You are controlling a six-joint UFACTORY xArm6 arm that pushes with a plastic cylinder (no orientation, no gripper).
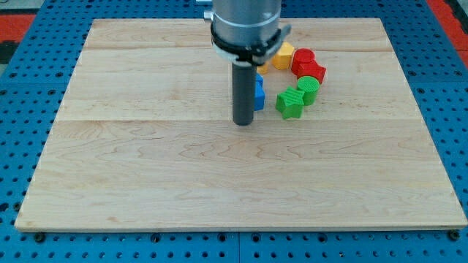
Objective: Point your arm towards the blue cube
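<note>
**Rod standing just beside the blue cube**

The arm's dark rod is coming down from the view's top, and my tip (243,123) is resting on the wooden board (146,183) a little above the board's middle. There is no gripper on this arm, so nothing is opening, closing or gripping; the tip is simply a blunt end standing on the wood.

The blue cube (259,93) is sitting at about two o'clock from the tip, just beside the rod, and the rod is hiding its left part, so only a narrow blue strip is showing. Whether the rod is actually touching the cube cannot be told from here.

Farther out, at roughly two to three o'clock from the tip, a green star-like block (289,103) is lying near the cube, with a second green block (308,90) touching it at its upper right. At one o'clock a red block (311,71) and another red block (303,58) are sitting against each other, and a yellow block (283,55) is lying next to them, closer to the arm's grey collar (246,33). Together they are curving in an arc on the cube's right.

The board is lying flat on a blue pegboard bench (29,109) dotted with holes, and red matting (22,18) is showing at the view's top corners.
</note>
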